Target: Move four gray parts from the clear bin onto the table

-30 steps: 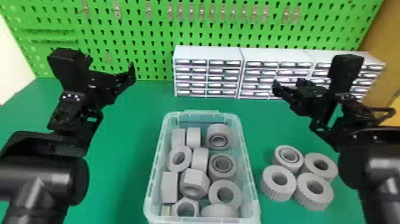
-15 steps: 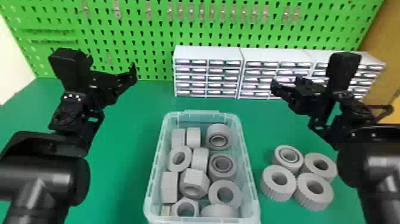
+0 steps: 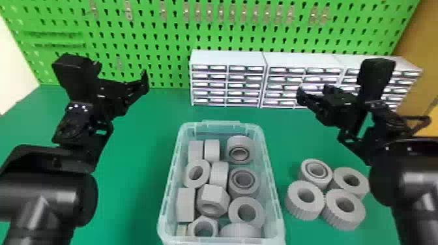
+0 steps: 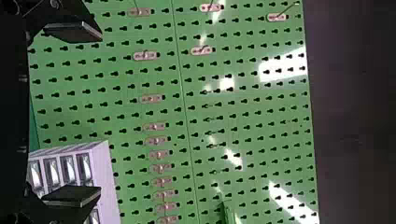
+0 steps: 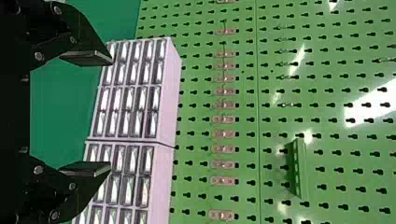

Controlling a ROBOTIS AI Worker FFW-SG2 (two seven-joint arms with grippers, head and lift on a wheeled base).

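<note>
Where the left gripper [image 3: 138, 89] and right gripper [image 3: 313, 92] hang over the far part of the green table [image 3: 140, 146], each has its fingers spread apart with nothing between them. Nearer the robot than both, and between them from side to side, sits the clear bin [image 3: 172, 169], holding a mix of gray rings [image 3: 234, 211] and hexagonal nuts [image 3: 211, 194]. Its side wall stands between those and four gray parts [image 3: 345, 220] clustered on the table, on the robot's side of the right gripper, with the right arm [image 3: 387, 182] close beside them. Beyond the right gripper, white drawer cabinets [image 3: 225, 60] stand in a row, reaching across toward the left gripper. Past both grippers rises a green pegboard [image 3: 156, 42] with small hooks [image 4: 150, 99] and a green bracket [image 5: 301, 172] on it. Farther out to the right gripper's right is a brown panel [image 3: 420, 49].
</note>
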